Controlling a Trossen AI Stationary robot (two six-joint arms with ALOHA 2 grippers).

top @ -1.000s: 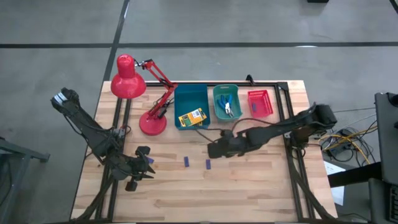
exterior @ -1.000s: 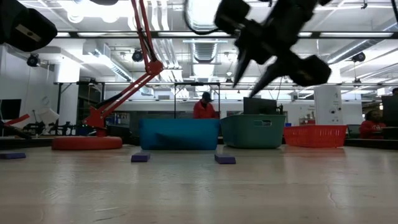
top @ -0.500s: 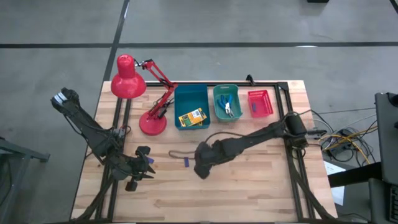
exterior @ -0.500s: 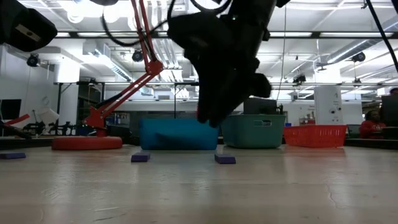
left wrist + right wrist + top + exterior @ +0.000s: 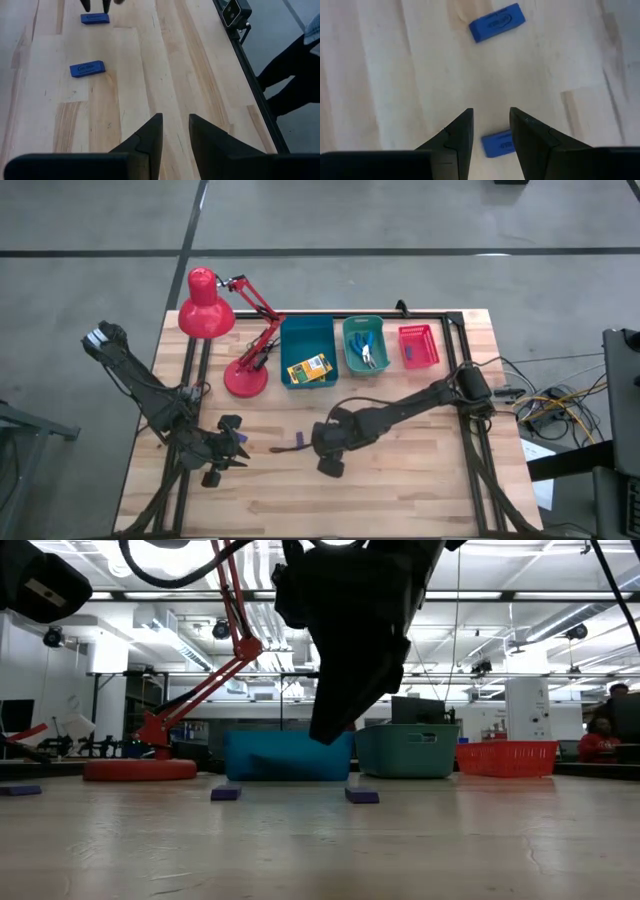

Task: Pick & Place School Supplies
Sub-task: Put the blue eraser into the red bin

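Overhead, right gripper [image 5: 330, 450] hides one eraser; its wrist view shows that eraser [image 5: 498, 143] between empty, parted jaws, a second eraser [image 5: 497, 22] beyond on the bench [image 5: 400, 480]. Left gripper [image 5: 228, 448] waits, jaws narrowly apart, empty.

The worktop [image 5: 400, 490] is made of pale wooden planks edged by a dark metal frame [image 5: 470, 395], and it stands on a smooth grey concrete floor [image 5: 320, 220] crossed by dark seams. Cables [image 5: 545, 415] trail on the floor beside one edge. Seen from table height, the room beyond is a big open workshop — exposed ceiling ducts [image 5: 265, 625], white lights, a pale pillar [image 5: 525, 705] — with a person in red [image 5: 598, 740] far off.
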